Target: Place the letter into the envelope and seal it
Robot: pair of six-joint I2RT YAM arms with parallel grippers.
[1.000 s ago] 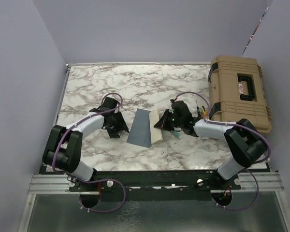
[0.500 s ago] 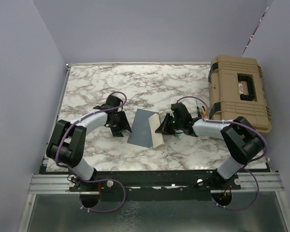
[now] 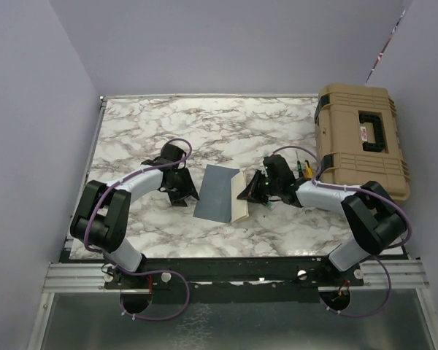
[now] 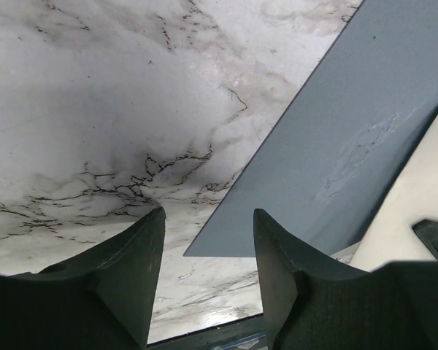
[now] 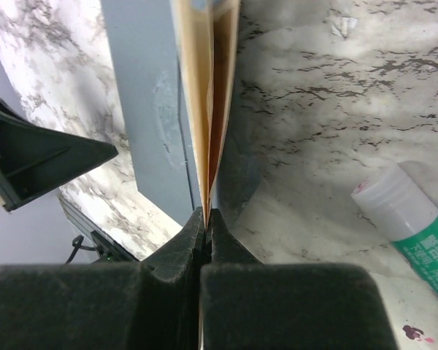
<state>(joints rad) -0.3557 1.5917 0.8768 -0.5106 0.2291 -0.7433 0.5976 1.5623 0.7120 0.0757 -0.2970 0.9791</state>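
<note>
From above, your left tool [image 3: 184, 194] sits low over the counter [image 3: 204, 124], just left of the envelope [image 3: 217, 193]. A second ago it was a little nearer and further left, and half a second ago it was almost where it is now. The envelope lies flat mid-counter. The letter [image 3: 240, 208] shows as a cream strip along the envelope's right edge, reaching slightly nearer than a second ago. Your right tool [image 3: 248, 191] is at the strip's right side, hardly moved in the last half second. A tan case [image 3: 361, 138] stands at the far right.

In the left wrist view, the left tool [image 4: 208, 219] is spread apart with nothing between its fingers [image 4: 124, 277], only marble counter [image 4: 95, 95] and a corner of the envelope showing. The envelope [image 4: 350, 138] lies just ahead of its right finger, not touching. The letter [image 4: 416, 197] peeks out beyond the envelope.

In the right wrist view, the right tool [image 5: 204, 222] is clamped tight on the near edge of the letter [image 5: 208, 87]. The sheet stands edge-on, bowed into two layers over the right side of the envelope [image 5: 146, 95]. A glue stick [image 5: 409, 226] lies on the counter [image 5: 336, 87] to the right, and the left tool [image 5: 36, 160] shows at the left.
</note>
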